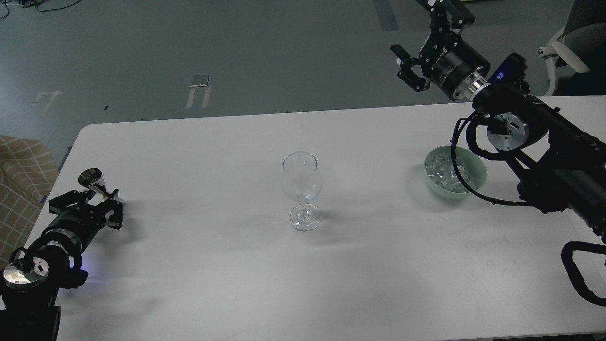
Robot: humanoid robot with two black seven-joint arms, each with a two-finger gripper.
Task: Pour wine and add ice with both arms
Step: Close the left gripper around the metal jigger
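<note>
A white table [199, 265] with rounded far corners fills the lower part of the view, evenly lit, with soft shadows on its top. Beyond its far edge lies a grey floor [246, 52] marked with pale tape strips [199, 87] and a darker stripe [386, 13]. Cables [33, 4] trail at the top left. A tan checked cushion [21, 184] sits off the table's left edge, and a white-and-grey chair [575, 42] stands past its far right corner.
</note>
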